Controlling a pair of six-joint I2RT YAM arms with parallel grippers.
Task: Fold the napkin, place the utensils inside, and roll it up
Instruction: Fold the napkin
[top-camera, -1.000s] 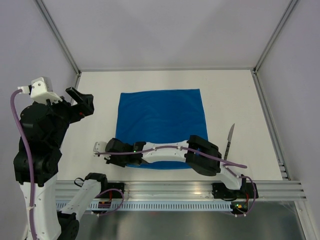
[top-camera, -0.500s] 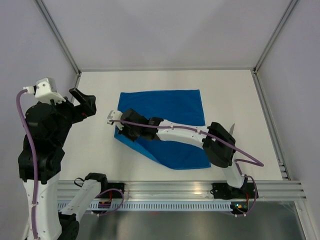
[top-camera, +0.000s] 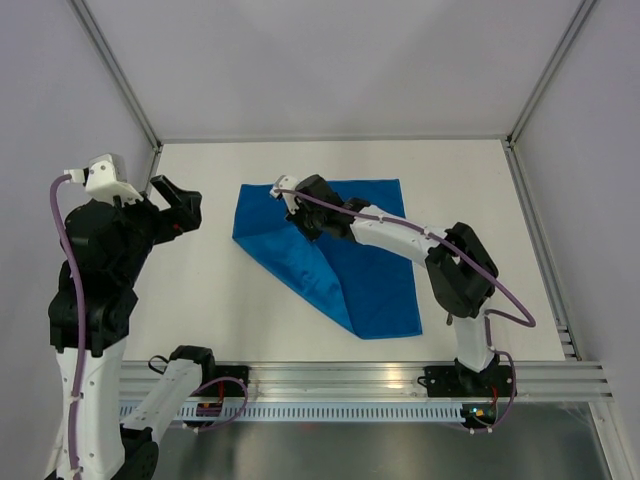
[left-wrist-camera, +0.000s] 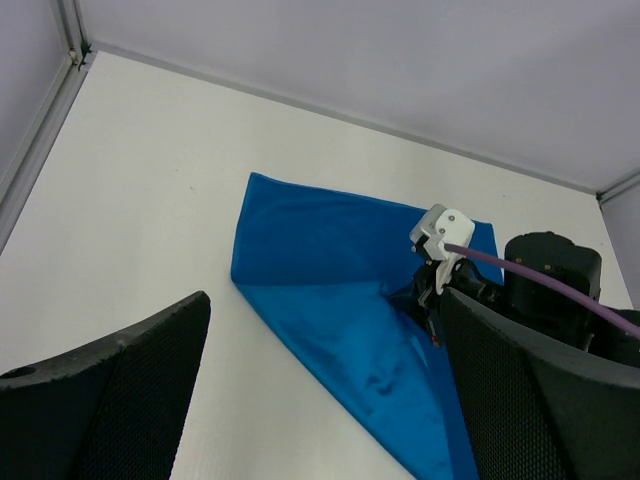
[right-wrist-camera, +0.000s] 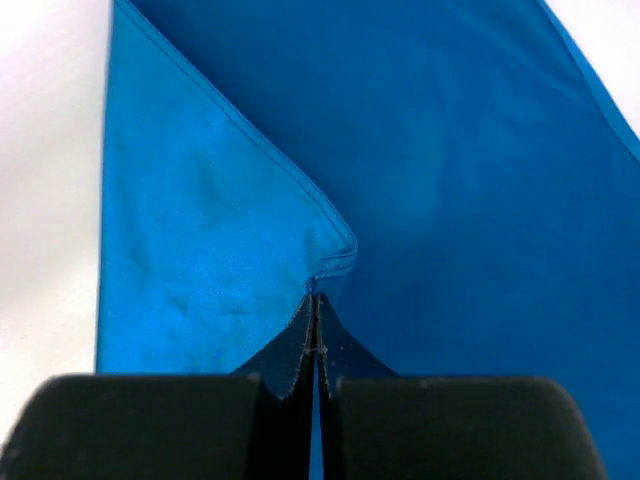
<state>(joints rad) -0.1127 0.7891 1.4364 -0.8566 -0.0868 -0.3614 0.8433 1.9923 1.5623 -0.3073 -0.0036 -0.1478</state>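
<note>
White table (top-camera: 470, 190), napkin (top-camera: 375, 275) corner between closed right tool (right-wrist-camera: 315, 300) fingers

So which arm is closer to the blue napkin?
Right. The right gripper is shut on a corner of the napkin, over the cloth. The left gripper hangs open off to the napkin's left, not touching.
</note>
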